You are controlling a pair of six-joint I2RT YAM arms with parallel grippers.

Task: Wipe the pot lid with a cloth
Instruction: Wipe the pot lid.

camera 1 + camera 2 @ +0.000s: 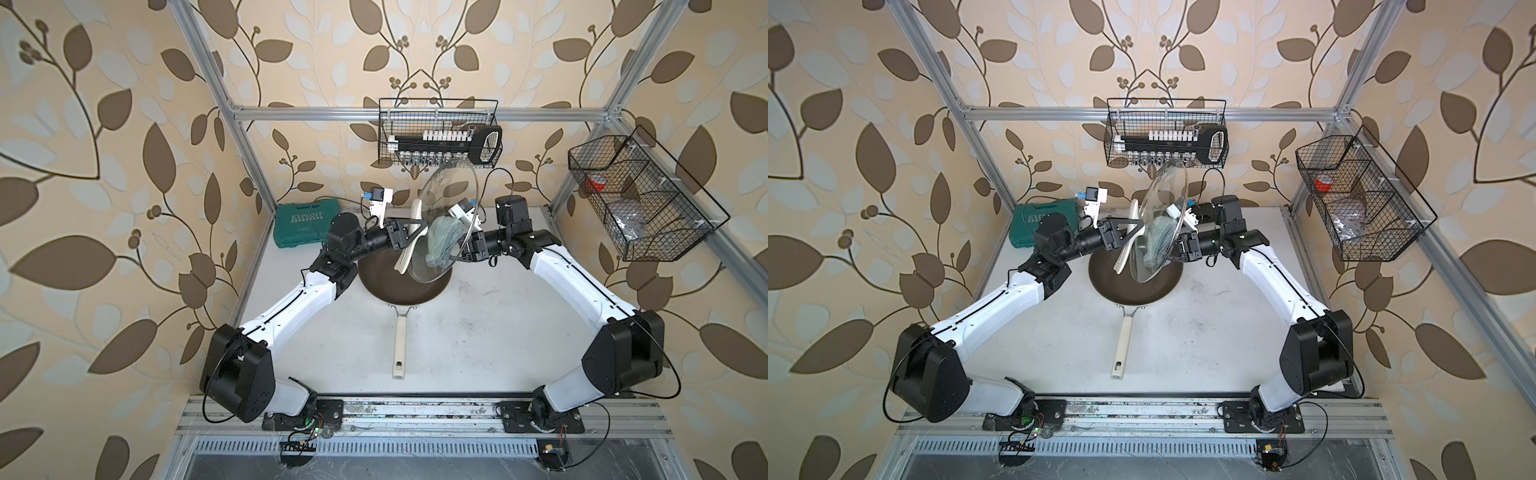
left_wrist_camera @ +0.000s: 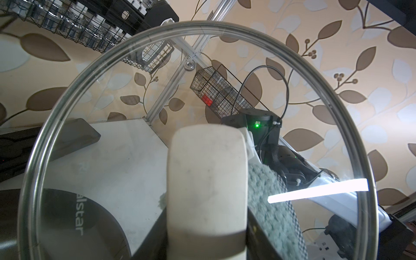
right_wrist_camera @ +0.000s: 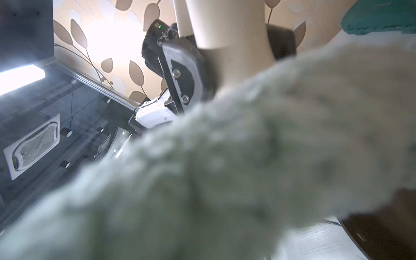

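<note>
A dark brown frying pan [image 1: 401,289] sits mid-table [image 1: 490,332], its cream stick handle pointing toward the robot's base. A green toolbox [image 1: 305,224] lies at the back left corner. One wire basket [image 1: 436,137] hangs on the rear rail and a second basket [image 1: 640,199] on the side rail (a red roll [image 1: 598,183] shows in one of its compartments). In both top views the pot lid [image 1: 451,195] is raised on edge above the pan, nearly upright and leaning. Its top rim overlaps the rear basket in the picture, and its lower rim is over the pan's bowl; whether they touch cannot be told. The left gripper [image 1: 417,233] is clenched on the lid's long cream handle [image 2: 207,180], so the left wrist camera looks straight through the glass. On the far side of that glass the right gripper [image 1: 460,246] grasps the cloth [image 1: 442,243]. Its jaws are buried in the bunched fabric, which fills most of the right wrist view [image 3: 247,168]. The cloth lies right against the lid's underside, beside the handle's line and opposite the left gripper, with only the glass between them.
</note>
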